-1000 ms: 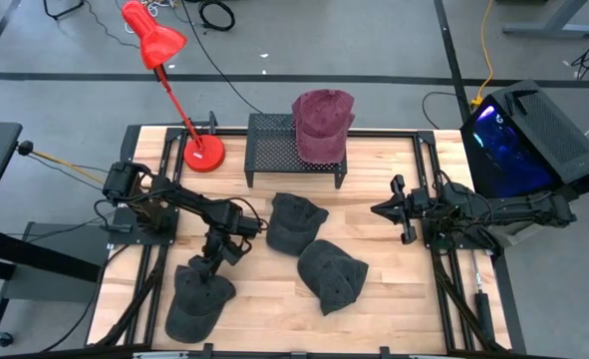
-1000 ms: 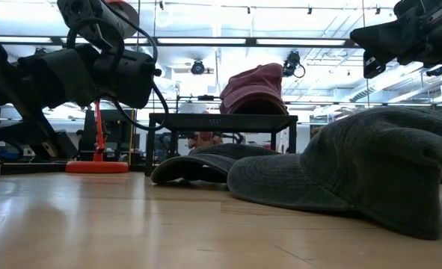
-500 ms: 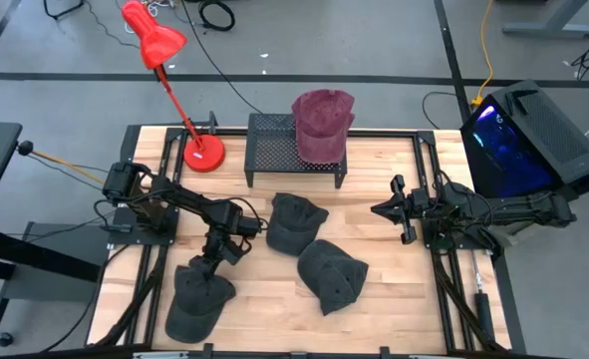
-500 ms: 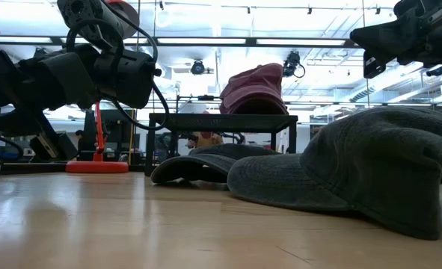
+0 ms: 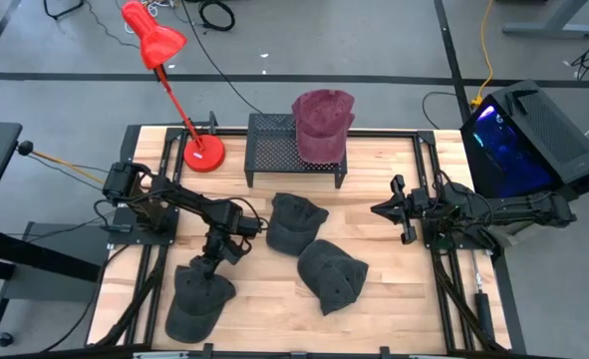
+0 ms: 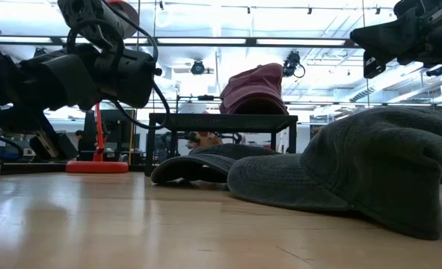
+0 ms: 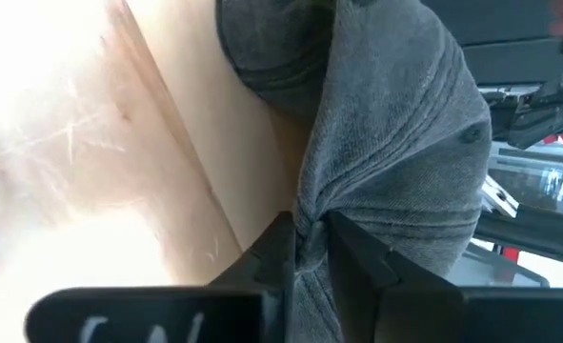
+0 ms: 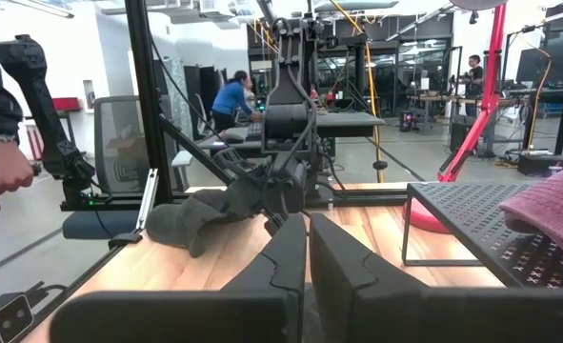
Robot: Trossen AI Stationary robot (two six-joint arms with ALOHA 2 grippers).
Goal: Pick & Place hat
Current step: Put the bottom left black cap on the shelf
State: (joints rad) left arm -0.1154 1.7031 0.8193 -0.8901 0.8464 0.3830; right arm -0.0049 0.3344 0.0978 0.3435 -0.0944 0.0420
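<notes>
Hat (image 7: 395, 162), pinched in left claw (image 7: 308, 250)

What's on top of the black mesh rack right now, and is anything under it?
A maroon hat sits on the black mesh rack, toward its right end. In the low view the space under the rack looks open; dark hats partly block it, so its whole floor cannot be seen.

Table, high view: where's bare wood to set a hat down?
Bare: the table strip between the front grey hat and the right arm's base, and the patch between the rack and the parked right end effector. Crowded: centre, two grey hats touching, and front left, where the left end effector pinches a third.
</notes>
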